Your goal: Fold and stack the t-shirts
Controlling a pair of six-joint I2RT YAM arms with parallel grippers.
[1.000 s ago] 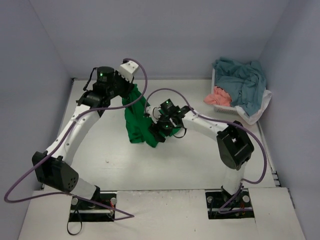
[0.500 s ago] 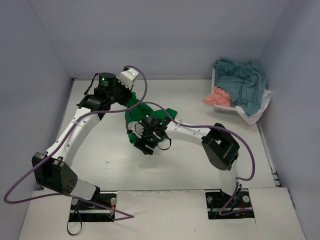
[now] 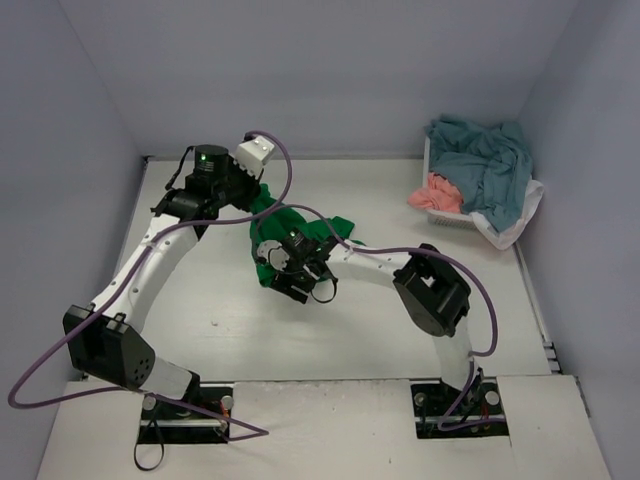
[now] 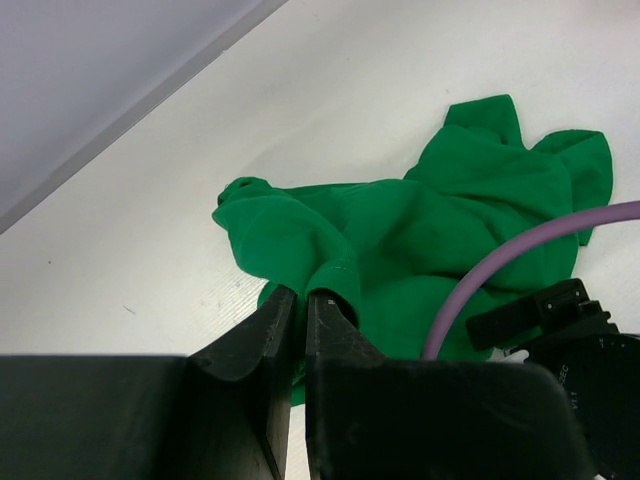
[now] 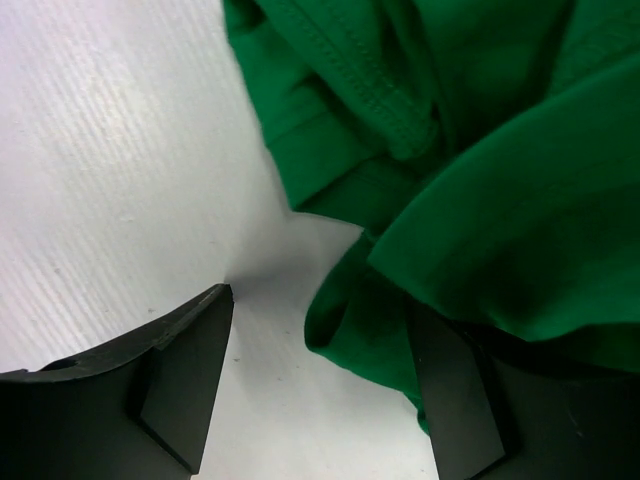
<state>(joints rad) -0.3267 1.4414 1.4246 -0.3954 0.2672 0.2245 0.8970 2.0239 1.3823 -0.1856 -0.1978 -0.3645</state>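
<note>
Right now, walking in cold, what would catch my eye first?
A bright green t-shirt lies crumpled mid-table, with the left claw pinched shut on a fold of it and the right claw open over its edge. At the far right, a white basket overflows with a teal t-shirt and a pink t-shirt.

I see green t-shirt, left of basket: plain bright green | basket: white | in basket: teal t-shirt, salmon-pink t-shirt

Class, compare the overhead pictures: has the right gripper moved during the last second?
Yes. The right gripper has shifted left and slightly nearer the arm bases, away from the basket on the right, over the green t-shirt.
</note>
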